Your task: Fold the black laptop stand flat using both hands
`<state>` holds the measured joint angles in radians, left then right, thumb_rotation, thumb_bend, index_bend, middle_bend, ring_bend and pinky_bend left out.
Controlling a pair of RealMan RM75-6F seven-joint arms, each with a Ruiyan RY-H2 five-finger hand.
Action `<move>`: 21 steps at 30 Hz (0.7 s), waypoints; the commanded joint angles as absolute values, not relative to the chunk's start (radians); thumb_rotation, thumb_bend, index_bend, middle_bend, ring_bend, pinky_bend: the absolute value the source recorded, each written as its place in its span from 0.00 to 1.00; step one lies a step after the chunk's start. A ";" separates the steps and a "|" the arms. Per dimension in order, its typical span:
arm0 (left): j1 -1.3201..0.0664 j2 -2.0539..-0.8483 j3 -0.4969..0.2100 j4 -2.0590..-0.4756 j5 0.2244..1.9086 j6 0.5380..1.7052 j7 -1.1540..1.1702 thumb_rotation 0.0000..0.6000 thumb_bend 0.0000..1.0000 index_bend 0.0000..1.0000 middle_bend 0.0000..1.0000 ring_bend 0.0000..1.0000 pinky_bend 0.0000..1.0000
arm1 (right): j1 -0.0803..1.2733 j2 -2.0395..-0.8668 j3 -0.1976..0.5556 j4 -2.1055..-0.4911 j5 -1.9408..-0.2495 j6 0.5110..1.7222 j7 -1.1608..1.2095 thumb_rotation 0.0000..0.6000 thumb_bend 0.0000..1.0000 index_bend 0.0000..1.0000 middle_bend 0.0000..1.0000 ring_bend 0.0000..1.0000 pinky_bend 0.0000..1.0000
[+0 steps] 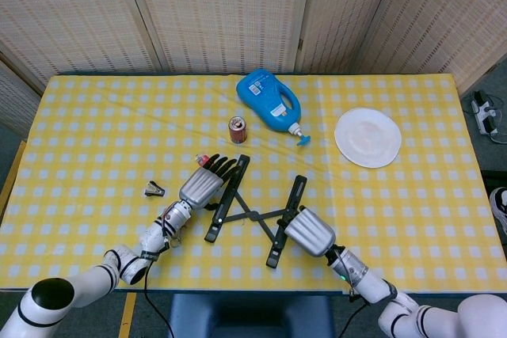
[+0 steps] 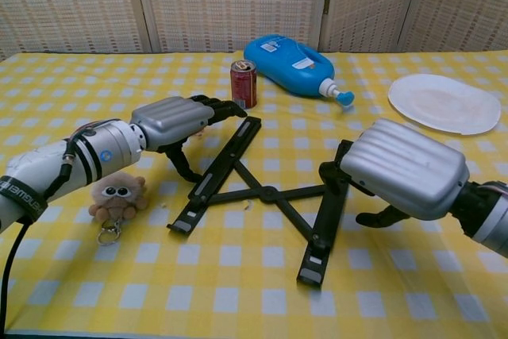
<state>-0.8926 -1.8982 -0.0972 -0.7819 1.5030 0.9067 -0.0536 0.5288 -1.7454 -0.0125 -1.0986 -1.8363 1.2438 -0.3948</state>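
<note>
The left hand's fingers reach forward over the top end of the left bar of the black laptop stand, slightly spread, their tips at or just above the bar; whether they actually press on it I cannot tell. The thumb hangs down beside the bar on the outer side, its tip touching the bar's edge, but nothing is clamped and the left hand holds nothing. From the head view the same left hand lies along the outer edge of that bar.

The right hand sits against the right bar of the stand, its ribbed silver back turned to the chest camera. Its dark fingers curl around or against the upper half of that bar, and the thumb sticks out on the far side over the cloth. Whether they truly clasp the bar is hidden behind the hand. In the head view the right hand covers the bar's middle.

The stand lies spread open in an X on the worktop, the two long bars joined by crossed struts, between the two hands.

Beside the left forearm lies a small plush keychain. Behind the stand stand a red can and a blue detergent bottle on its side, with a white plate well off to the right.
</note>
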 commanded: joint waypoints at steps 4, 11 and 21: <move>-0.893 -1.900 -0.094 -0.780 1.502 0.909 -0.065 1.00 0.15 0.02 0.06 0.00 0.00 | 0.547 -1.780 -0.014 -1.051 -1.826 1.232 -0.387 1.00 0.18 0.55 0.76 0.76 0.79; -0.893 -1.901 -0.087 -0.778 1.503 0.911 -0.071 1.00 0.15 0.02 0.06 0.00 0.00 | 0.561 -1.806 -0.023 -1.017 -1.820 1.223 -0.383 1.00 0.18 0.55 0.76 0.76 0.79; -0.890 -1.894 -0.087 -0.812 1.489 0.896 -0.104 1.00 0.15 0.02 0.06 0.00 0.00 | 0.576 -1.834 -0.026 -0.978 -1.825 1.243 -0.401 1.00 0.18 0.55 0.76 0.76 0.79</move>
<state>-0.8908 -1.8961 -0.0867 -0.8056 1.4920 0.8996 -0.0984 0.5740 -1.8315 -0.0267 -0.9806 -1.8253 1.2411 -0.4000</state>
